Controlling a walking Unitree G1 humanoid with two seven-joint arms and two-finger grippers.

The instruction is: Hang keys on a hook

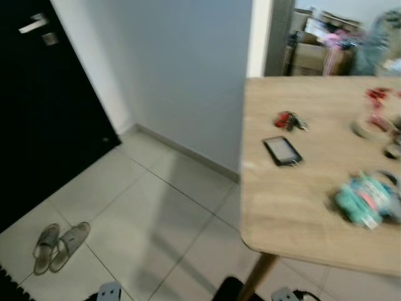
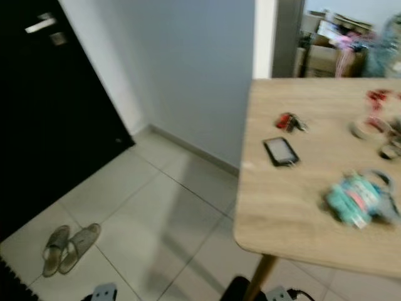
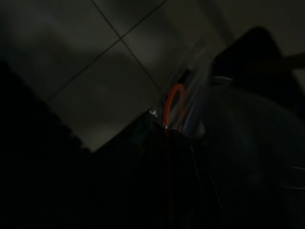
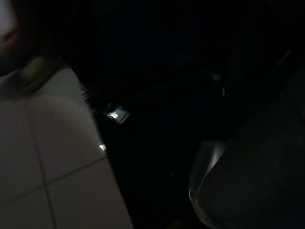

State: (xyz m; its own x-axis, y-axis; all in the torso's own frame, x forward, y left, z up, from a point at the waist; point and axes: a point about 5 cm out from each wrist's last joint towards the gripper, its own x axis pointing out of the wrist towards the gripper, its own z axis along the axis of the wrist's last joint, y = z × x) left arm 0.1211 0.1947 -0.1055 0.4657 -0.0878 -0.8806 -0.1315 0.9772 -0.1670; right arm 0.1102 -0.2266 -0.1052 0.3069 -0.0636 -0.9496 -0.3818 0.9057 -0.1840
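Keys (image 1: 289,120), red tag: on wooden table (image 1: 282,207), just beyond black phone (image 1: 282,150). My arms hang low, well apart from keys. Finger spread: cannot tell.

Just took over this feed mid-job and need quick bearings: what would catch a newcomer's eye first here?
The wooden table fills the right side, with the keys on a red fob lying near its left edge, just beyond a dark phone. Further right on the table sit a blurred teal bundle and some small red items. On the left, a black door stands beside the grey wall, with a pair of slippers on the tiled floor.
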